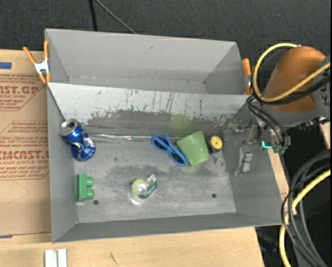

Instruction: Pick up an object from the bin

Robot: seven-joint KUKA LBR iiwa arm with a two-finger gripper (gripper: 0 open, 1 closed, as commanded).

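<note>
My gripper hangs over the right side of the bin, against its sloping right wall, with nothing seen in it. Closest to it, just to its left, lies a small yellow round thing. A small dark piece rests slightly below that. Further left a pale green cup lies on its side. A blue pair of scissor-like handles touches the cup's left edge.
A crushed blue drinks can lies at the far left. A green block sits at the front left, and a clear, green-tinted round thing at the front middle. Bare floor stretches along the front right.
</note>
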